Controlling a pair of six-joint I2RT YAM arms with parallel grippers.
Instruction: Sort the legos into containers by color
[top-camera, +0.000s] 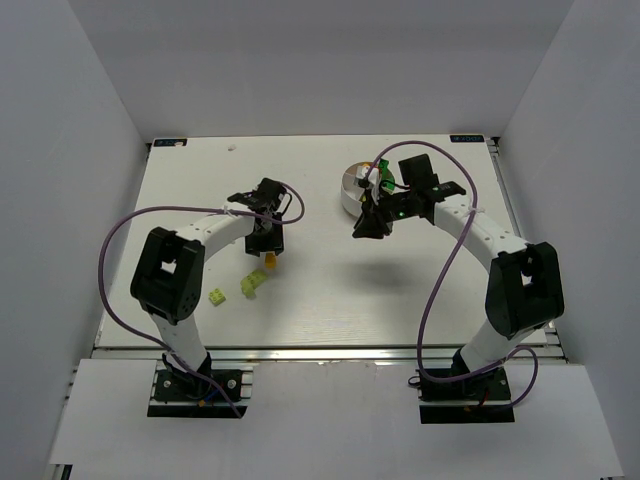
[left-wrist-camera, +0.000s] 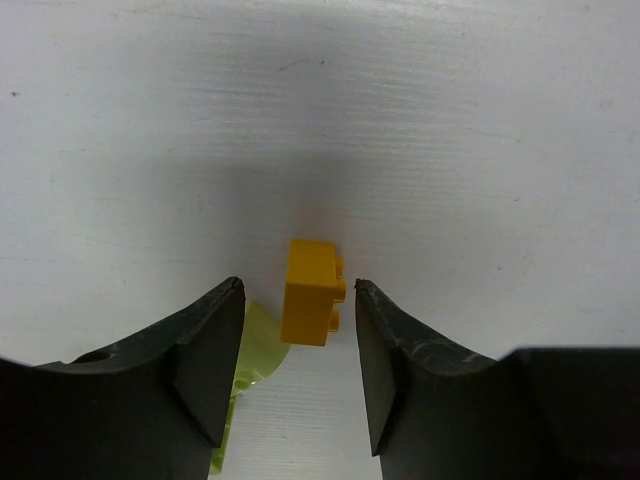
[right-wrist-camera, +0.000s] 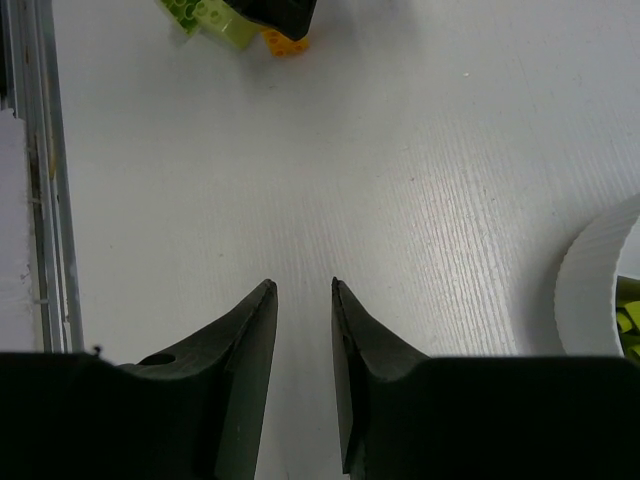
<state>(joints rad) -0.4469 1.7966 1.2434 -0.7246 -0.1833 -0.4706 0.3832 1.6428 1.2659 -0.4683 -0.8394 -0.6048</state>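
Left wrist: left jaws open astride orange brick (left-wrist-camera: 313, 292); right jaws ajar, empty.

1. My top eye sits high above and behind my arms (top-camera: 190, 260). It looks down at the whole table (top-camera: 330, 290) from far away.
2. My left wrist eye looks down past my left fingers (left-wrist-camera: 205, 370), very close to the table.
3. My right wrist eye looks past my right fingers (right-wrist-camera: 245, 380) from farther off, toward my left side.
4. All three eyes see the orange brick (left-wrist-camera: 313, 292): big in the left wrist eye, tiny in the others.
5. The top and right wrist eyes both see the white dish (right-wrist-camera: 590, 290).
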